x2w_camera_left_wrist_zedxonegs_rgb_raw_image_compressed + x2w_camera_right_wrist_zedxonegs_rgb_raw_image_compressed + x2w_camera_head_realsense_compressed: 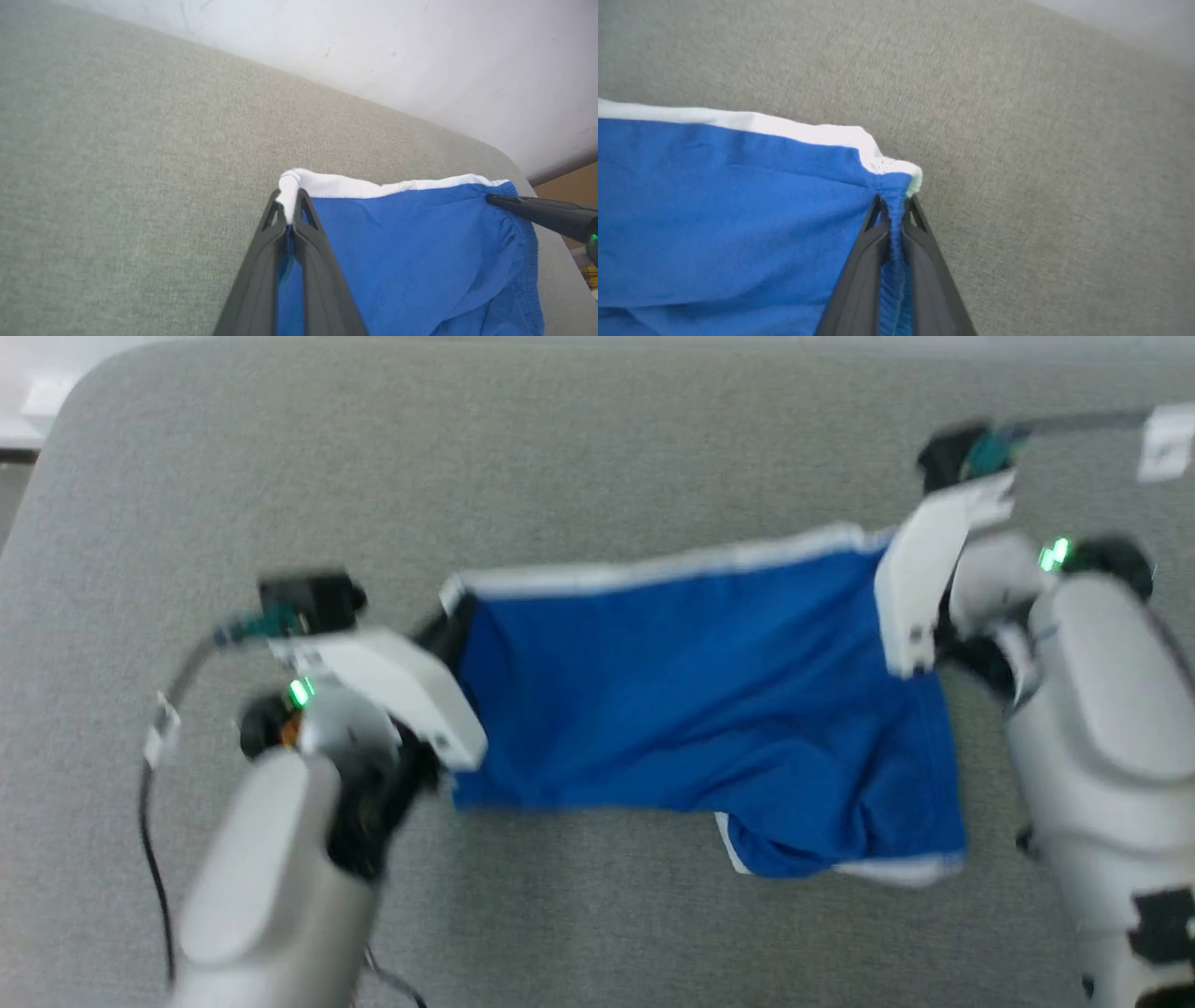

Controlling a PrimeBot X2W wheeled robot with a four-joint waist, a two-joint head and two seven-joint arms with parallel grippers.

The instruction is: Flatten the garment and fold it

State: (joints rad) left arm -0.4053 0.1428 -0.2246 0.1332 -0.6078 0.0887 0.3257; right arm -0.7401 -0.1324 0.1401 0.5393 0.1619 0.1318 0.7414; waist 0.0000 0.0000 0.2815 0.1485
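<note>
A pair of bright blue, thin-fabric shorts with white trim (691, 700) was stretched sideways between two robot arms over a grey, felt-covered counter (597, 448). In the slightly blurred head view, a white band (672, 569) ran along the far edge of the shorts. The near edge sagged toward the counter on the robot's right, ending in a loose leg opening with a white hem (896, 870).

The left gripper (290, 203), with two long dark fingers, held the left far corner of the shorts. Its jaws were closed tightly on the white band, which poked out just past the fingertips. The right gripper (893, 205) held the opposite far corner, its jaws pressed together on the gathered blue elastic waist (894, 261) where it met the white band.

In the left wrist view, the blue cloth (411, 252) hung from the band with soft creases, the ruffled waist edge (528, 261) ran down its far side, and one dark finger of the other arm (537, 212) reached into that corner. Behind the rounded counter edge there stood a pale wall (420, 56). Small green lights glowed on both wrists, and a black cable (149, 821) looped beside the left forearm.
</note>
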